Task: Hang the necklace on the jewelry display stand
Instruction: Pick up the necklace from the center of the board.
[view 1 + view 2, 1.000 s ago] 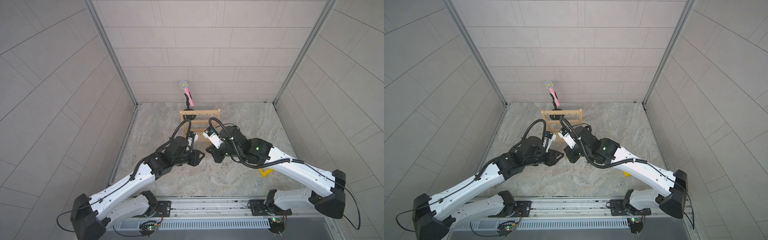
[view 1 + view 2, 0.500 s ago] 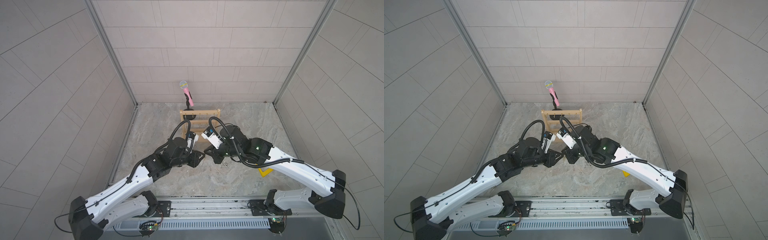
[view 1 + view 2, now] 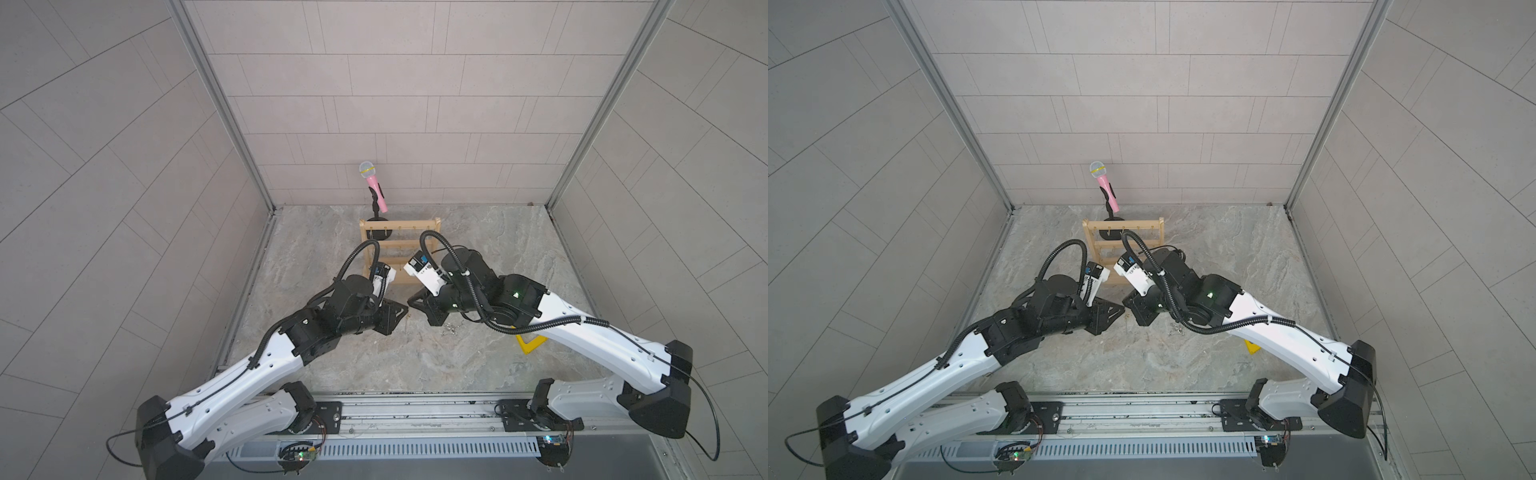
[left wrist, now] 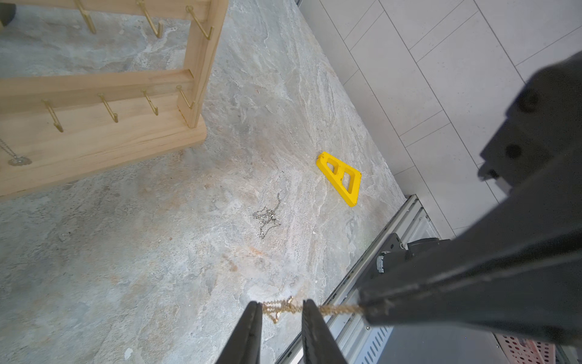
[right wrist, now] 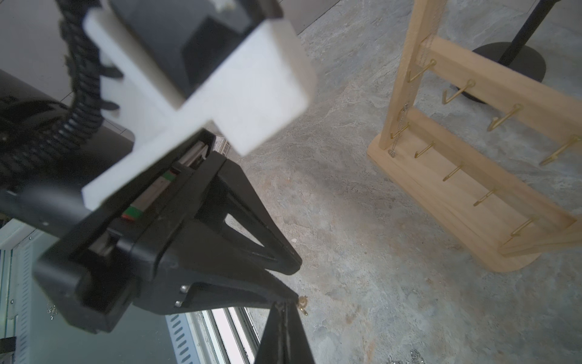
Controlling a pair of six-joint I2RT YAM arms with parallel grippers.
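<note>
A thin gold necklace (image 4: 283, 307) is stretched in the air between the two grippers, low over the stone floor. My right gripper (image 5: 285, 307) is shut on one end of it, with a small gold bit (image 5: 303, 304) sticking out at its tip. In the left wrist view the chain runs from the right gripper's tip (image 4: 365, 307) across the gap of my left gripper (image 4: 282, 307), whose fingers stand apart on either side of it. The two grippers meet tip to tip in both top views (image 3: 407, 307) (image 3: 1124, 306). Just behind them stands the light wooden jewelry display stand (image 3: 399, 245) (image 4: 94, 135) (image 5: 456, 189).
A silver chain (image 4: 267, 216) (image 3: 451, 328) lies loose on the floor near a yellow triangular piece (image 4: 341, 178) (image 3: 530, 343). Another silver chain with a round pendant (image 4: 19, 160) hangs on the stand. A pink microphone (image 3: 374, 187) on a black stand is behind the rack.
My left gripper has drawn back slightly to the left and its fingers have narrowed around the gold chain. The right arm has moved a little to the left, still shut.
</note>
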